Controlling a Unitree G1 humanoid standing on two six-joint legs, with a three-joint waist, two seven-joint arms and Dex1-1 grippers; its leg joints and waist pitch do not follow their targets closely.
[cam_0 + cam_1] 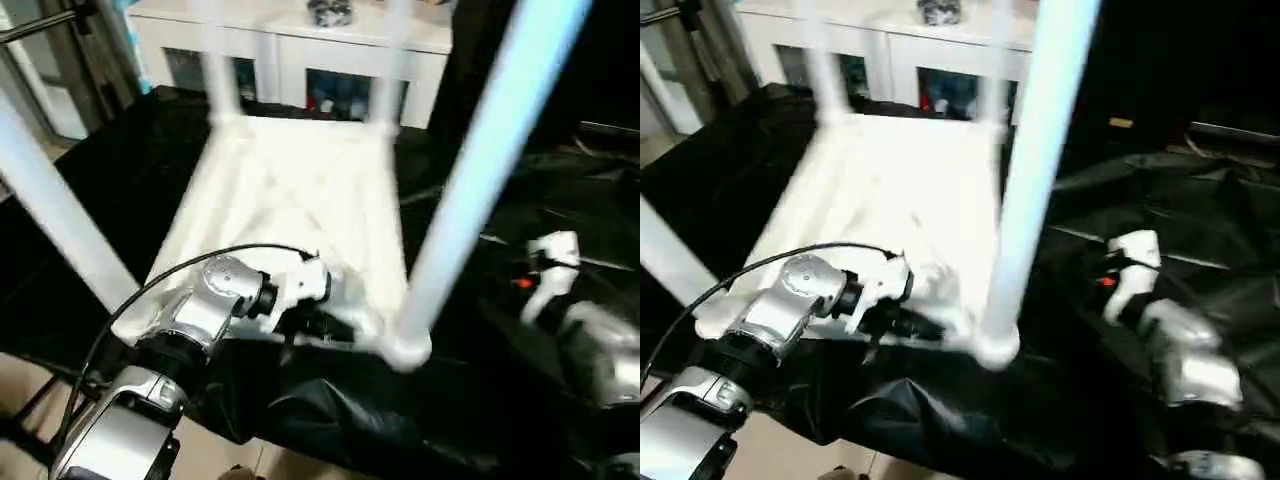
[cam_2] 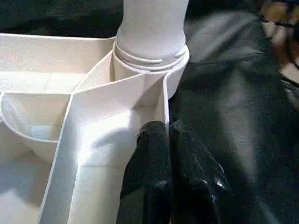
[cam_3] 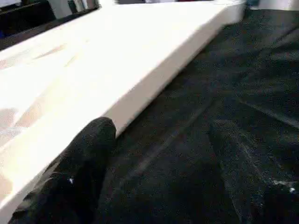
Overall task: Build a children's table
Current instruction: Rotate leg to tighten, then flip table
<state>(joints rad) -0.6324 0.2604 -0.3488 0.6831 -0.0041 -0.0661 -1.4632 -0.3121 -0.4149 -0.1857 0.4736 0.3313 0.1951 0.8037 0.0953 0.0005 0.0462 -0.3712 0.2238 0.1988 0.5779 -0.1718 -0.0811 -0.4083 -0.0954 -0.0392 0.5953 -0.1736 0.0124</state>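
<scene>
Seemingly, left end effector (image 2: pixel 163 140) pinches the upturned children's table (image 1: pixel 300 190) rim.

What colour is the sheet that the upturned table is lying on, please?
Black and glossy: the sheet under the table shows best in the left eye view.

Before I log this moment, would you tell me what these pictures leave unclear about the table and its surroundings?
- Leg tops: all four legs, such as the near right one, are cut off by the head views' edges.
- Cabinet contents: blurred behind the glass doors.
- Tabletop's upper face: turned down onto the black sheet.
- Left gripper: fingers pinch the rim beside the corner socket.
</scene>
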